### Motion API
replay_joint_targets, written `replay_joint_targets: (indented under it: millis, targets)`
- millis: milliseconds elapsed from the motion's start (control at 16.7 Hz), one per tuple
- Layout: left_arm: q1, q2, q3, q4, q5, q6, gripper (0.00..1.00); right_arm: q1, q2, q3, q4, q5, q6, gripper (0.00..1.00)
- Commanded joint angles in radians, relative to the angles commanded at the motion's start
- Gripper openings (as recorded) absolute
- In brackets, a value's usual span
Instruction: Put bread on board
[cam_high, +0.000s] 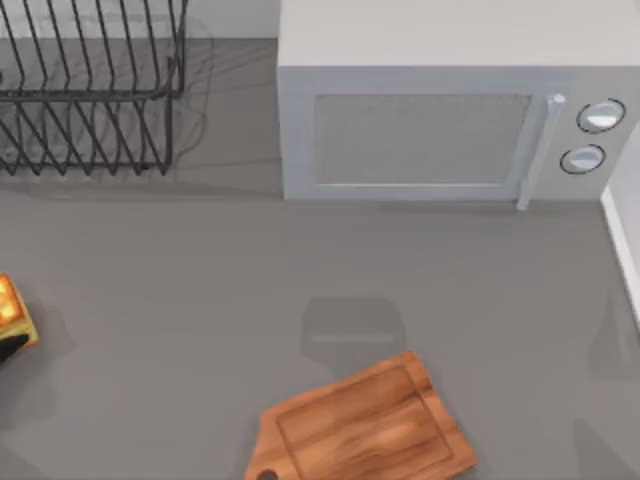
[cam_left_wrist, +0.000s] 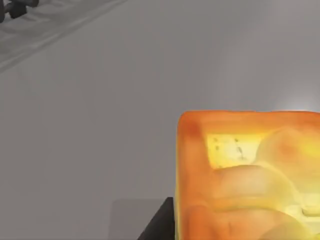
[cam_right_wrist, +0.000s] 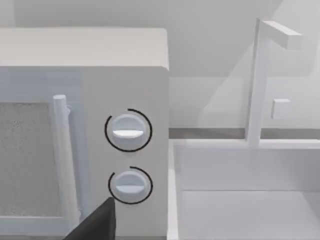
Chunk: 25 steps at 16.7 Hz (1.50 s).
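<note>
At the far left edge of the table, you find the bread (cam_high: 12, 310), a small golden-orange toasted slice half cut off by the top view's border. A dark tip of your left gripper (cam_high: 8, 345) sits right against it there. The left wrist view shows the slice (cam_left_wrist: 250, 175) close up with a dark finger (cam_left_wrist: 157, 225) beside its lower edge, but you cannot tell whether the fingers are clamped on it or merely next to it, nor whether the slice is lifted off the grey surface.

The wooden cutting board (cam_high: 365, 425) lies well apart from the bread, near the front middle of the table, tilted, with its handle toward the front left. Nothing rests on it.

Judge the task as barely begun: the bread is at best grasped, and the whole carry rightward to the board and the set-down remain.

Your right arm is parked off to the right; its wrist view looks at the microwave's two knobs (cam_right_wrist: 128, 131) and a white sink (cam_right_wrist: 240, 200).
</note>
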Motion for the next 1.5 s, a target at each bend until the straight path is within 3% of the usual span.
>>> replay_joint_targets:
  millis: [180, 240, 840, 1260, 1500]
  targets:
    - [0.0, 0.0, 0.0, 0.0, 0.0, 0.0, 0.02, 0.0, 0.0, 0.0, 0.0, 0.0, 0.0, 1.0]
    - [0.0, 0.0, 0.0, 0.0, 0.0, 0.0, 0.0, 0.0, 0.0, 0.0, 0.0, 0.0, 0.0, 1.0]
    - [0.001, -0.014, 0.004, -0.015, 0.001, -0.001, 0.0, 0.0, 0.0, 0.0, 0.0, 0.0, 0.0, 1.0]
    - [0.004, -0.246, 0.054, -0.297, 0.004, -0.007, 0.0, 0.0, 0.0, 0.0, 0.0, 0.0, 0.0, 1.0]
    - [0.002, -0.307, 0.072, -0.362, -0.001, -0.016, 0.0, 0.0, 0.0, 0.0, 0.0, 0.0, 0.0, 1.0]
